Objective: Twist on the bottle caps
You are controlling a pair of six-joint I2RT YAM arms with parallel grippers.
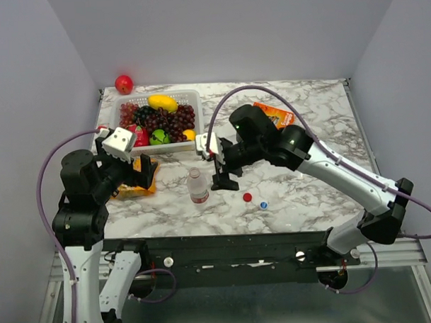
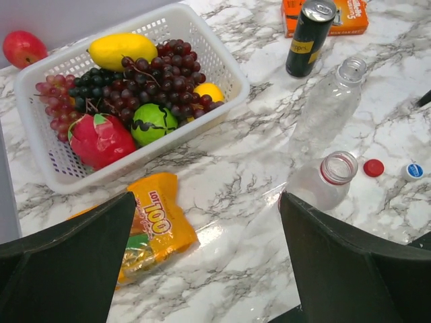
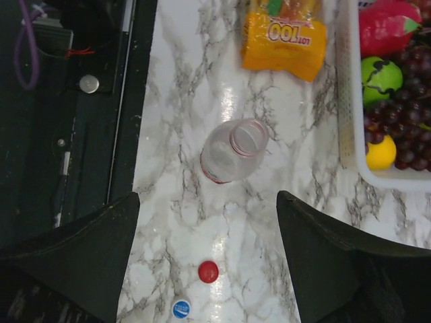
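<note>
Found left gripper (image 2: pixel 207 202) and right gripper (image 3: pixel 207 198) nearest, both spread wide, grasping nothing. Saw white basket (image 2: pixel 232 74) of fruit far left, orange snack bag (image 2: pixel 155 225) just before it, and dark can (image 2: pixel 308 37) upright before an orange box (image 2: pixel 350 17). Spotted two uncapped bottles standing mid-table: plain bottle (image 2: pixel 330 101) beside the can, labelled bottle (image 2: pixel 323 178) nearer. Found red cap (image 2: pixel 373 167) and blue cap (image 2: pixel 414 171) lying side by side, just right of the labelled bottle.
</note>
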